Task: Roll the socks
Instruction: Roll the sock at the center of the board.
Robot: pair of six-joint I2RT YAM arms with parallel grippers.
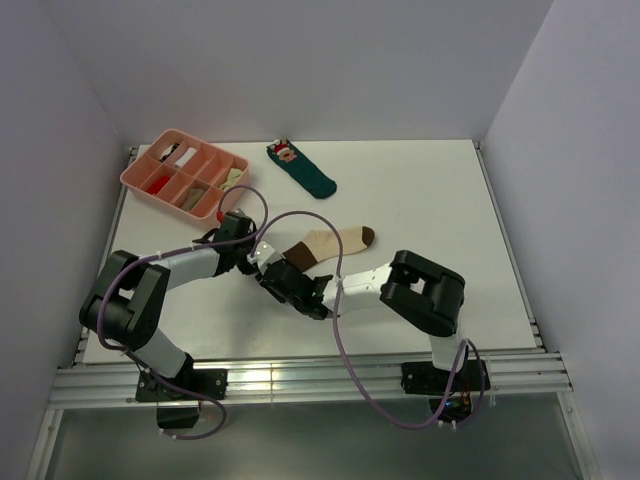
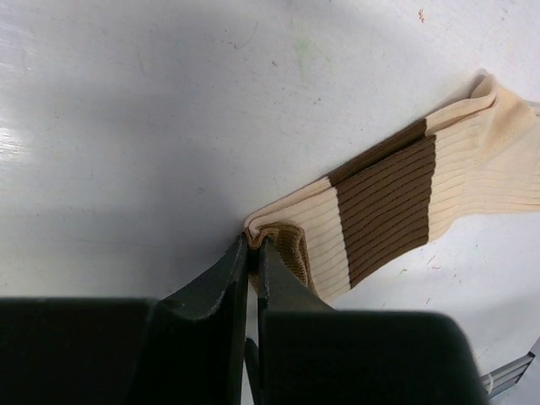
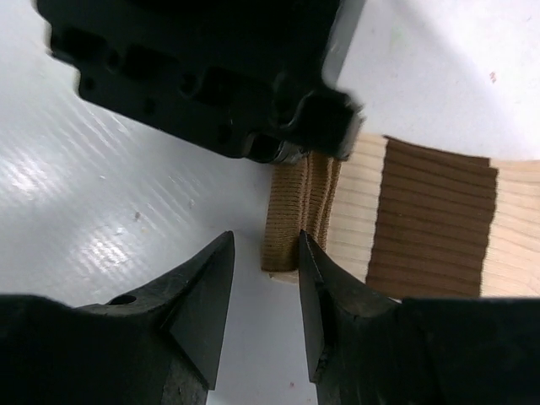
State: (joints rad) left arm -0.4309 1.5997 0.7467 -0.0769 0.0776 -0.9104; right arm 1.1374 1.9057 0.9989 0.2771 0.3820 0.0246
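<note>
Black right end effector: fingers partly spread, empty, the roll's near end between them.
Left end effector: closed tight, pinching the roll.
Roll: tan, ribbed, at the sock's end.
Sock: cream, brown-banded, flat mid-table.
Teal sock: beyond, near far edge.
Pink tray: far left.

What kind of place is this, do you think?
Probably a robot test cell, not a home: left arm and right arm bolted to a white table, handling a striped sock, plain white walls around.
</note>
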